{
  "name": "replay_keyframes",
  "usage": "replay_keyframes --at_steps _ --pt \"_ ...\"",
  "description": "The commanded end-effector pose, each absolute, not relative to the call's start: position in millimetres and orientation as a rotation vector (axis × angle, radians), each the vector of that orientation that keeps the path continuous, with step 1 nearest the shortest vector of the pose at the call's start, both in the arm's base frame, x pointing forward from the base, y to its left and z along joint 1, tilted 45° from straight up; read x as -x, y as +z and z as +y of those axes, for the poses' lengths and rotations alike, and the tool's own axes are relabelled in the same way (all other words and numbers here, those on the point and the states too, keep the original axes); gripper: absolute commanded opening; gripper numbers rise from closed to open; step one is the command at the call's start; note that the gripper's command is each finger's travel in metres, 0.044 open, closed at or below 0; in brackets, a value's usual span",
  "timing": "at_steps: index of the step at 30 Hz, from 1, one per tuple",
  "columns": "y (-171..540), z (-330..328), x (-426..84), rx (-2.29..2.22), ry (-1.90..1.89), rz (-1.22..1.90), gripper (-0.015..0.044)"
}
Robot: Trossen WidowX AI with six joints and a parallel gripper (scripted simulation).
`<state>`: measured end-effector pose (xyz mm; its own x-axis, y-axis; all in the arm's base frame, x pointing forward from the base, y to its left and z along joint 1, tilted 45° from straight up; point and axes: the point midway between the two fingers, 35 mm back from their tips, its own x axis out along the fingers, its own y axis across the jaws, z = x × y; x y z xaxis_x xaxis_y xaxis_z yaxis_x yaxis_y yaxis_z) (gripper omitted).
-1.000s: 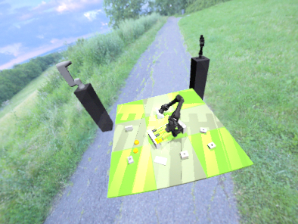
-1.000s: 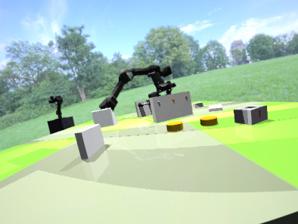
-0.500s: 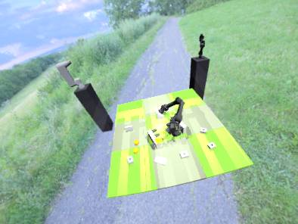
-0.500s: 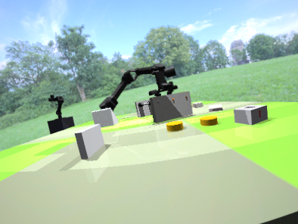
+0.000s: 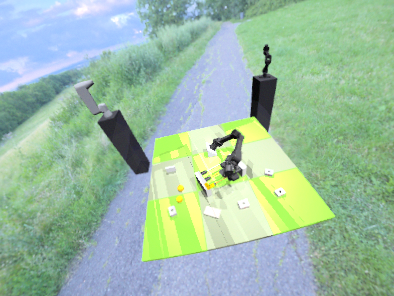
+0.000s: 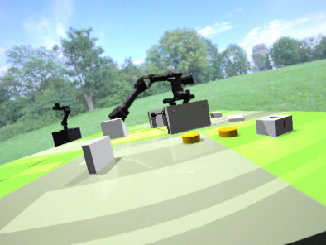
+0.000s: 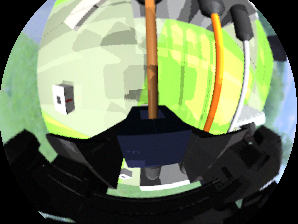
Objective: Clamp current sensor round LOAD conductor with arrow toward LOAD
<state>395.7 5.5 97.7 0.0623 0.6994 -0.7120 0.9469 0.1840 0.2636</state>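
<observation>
The dark blue sensor (image 7: 156, 150) is between the fingers of my gripper (image 7: 150, 120) in the wrist view. Its halves look together as one block round the copper-brown conductor (image 7: 151, 50), which enters its top. An orange conductor (image 7: 219, 65) and a white conductor (image 7: 246, 75) run to the right, outside the fingers. The conductors run between two upright panels; the near panel (image 5: 203, 185) (image 6: 188, 117) hides the fingertips in the exterior view. The arrow and the LOAD marking cannot be read, and the latch cannot be made out.
Two yellow discs (image 5: 180, 188) (image 6: 228, 132) lie outside the near panel. An upright white block (image 5: 170, 169) (image 6: 98, 155) and a white box with a red mark (image 6: 274, 125) stand on the table. A flat white plate (image 5: 212, 212) and several small white boxes lie farther round.
</observation>
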Motion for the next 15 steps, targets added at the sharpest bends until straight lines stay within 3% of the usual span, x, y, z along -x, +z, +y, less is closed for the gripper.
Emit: replay_keyframes --at_steps 1,2,12,15 --pt "93.2 9.2 -395.7 -1.577 -0.411 1.694 0.0" --pt "92.0 10.4 -395.7 -1.578 -0.411 1.694 0.0" --pt "96.5 6.4 -396.9 -1.572 -0.406 1.69 0.026" --pt "96.5 6.4 -396.9 -1.572 -0.406 1.69 0.026"
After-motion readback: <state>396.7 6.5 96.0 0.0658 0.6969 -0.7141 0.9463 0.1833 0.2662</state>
